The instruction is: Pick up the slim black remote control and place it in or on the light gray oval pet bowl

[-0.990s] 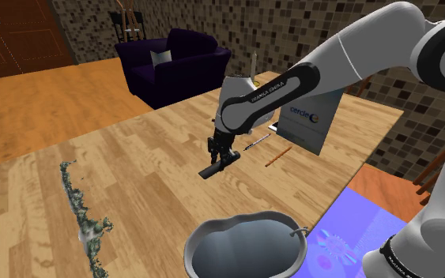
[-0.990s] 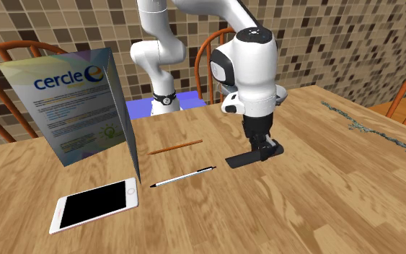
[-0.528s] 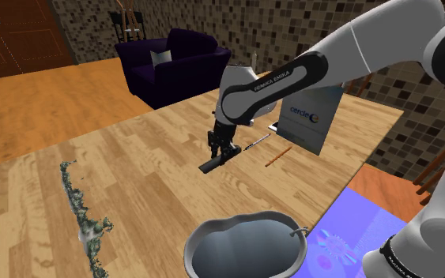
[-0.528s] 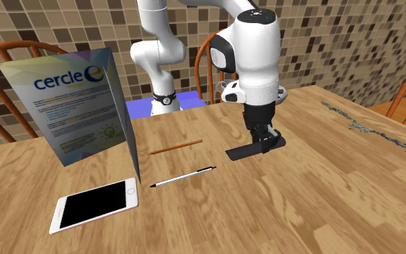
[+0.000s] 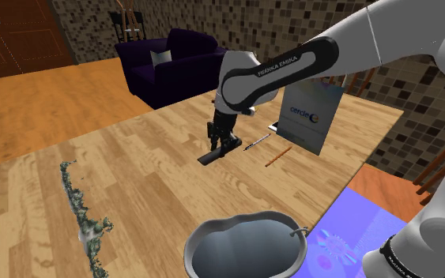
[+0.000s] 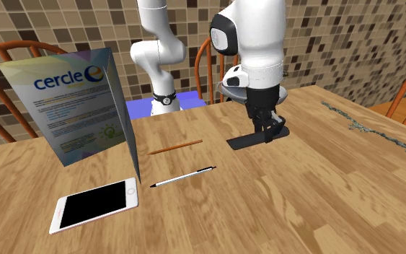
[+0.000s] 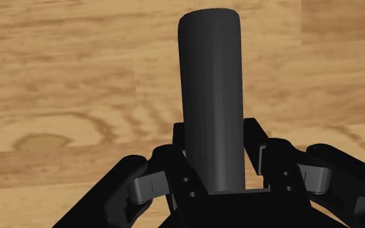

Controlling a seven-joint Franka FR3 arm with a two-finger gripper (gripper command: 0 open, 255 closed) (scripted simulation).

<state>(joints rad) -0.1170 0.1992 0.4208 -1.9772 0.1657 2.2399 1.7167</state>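
The black remote is clasped between the gripper's fingers, close over the wooden table. In the shoulder view the grey bowl is seen well apart; in the second exterior view, a phone.

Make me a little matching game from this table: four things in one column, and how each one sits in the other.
Things:
1. remote
2. phone
3. bowl
4. leaflet

States:
a. stands upright
b. clasped by the gripper
c. lies flat, screen up
d. holds nothing

Pairs: 1-b, 2-c, 3-d, 4-a.
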